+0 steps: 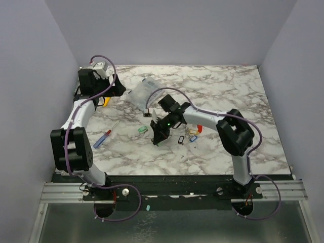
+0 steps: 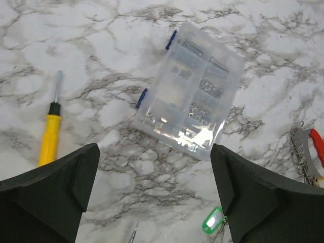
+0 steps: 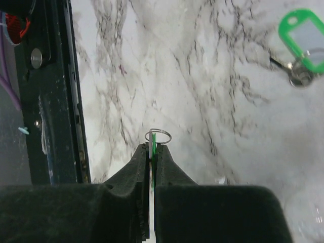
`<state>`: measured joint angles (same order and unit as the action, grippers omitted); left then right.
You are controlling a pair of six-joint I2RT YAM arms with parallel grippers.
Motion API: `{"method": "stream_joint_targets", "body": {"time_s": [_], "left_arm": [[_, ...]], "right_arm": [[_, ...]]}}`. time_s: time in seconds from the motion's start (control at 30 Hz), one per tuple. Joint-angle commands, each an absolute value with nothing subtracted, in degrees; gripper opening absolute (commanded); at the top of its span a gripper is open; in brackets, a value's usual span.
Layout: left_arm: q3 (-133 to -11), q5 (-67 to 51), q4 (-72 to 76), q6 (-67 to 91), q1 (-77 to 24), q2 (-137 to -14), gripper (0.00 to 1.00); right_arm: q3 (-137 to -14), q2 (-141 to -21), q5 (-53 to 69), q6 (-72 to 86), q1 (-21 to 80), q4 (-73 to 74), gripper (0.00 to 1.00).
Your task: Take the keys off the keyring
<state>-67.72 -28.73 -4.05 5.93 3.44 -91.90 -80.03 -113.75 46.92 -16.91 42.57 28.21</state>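
On the marble tabletop [image 1: 228, 91], the right gripper [image 3: 153, 146], pinched shut on a thin green piece [image 3: 152, 154] with a wire ring, hangs nearside of the clear box [image 1: 144, 93]. The keyring [image 1: 198, 128] lies just to this gripper's right, nearer this arm. Over the box, the left gripper [image 2: 154, 149] gapes wide.

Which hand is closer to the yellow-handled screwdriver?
Left. The left hand hangs just beside the yellow-handled screwdriver; the right hand is well away, by the green-tagged key.

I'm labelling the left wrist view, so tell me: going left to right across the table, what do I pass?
First the yellow screwdriver → clear plastic box → red keyring fob at the right edge.
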Motion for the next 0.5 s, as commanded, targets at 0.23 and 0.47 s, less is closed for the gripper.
{"method": "stream_joint_targets", "body": {"time_s": [0.23,0.47], "left_arm": [[-65.1,-28.3,-8.6,3.6,6.9,-86.7,0.99],[-63.3,-29.1,-8.2,2.9,6.9,-86.2,0.99]], "right_arm": [[-97.0,-128.0,44.4,-12.1,47.5,27.5,0.01],[-97.9,-131.4,46.3,-11.2,48.4,27.4,0.03]]}}
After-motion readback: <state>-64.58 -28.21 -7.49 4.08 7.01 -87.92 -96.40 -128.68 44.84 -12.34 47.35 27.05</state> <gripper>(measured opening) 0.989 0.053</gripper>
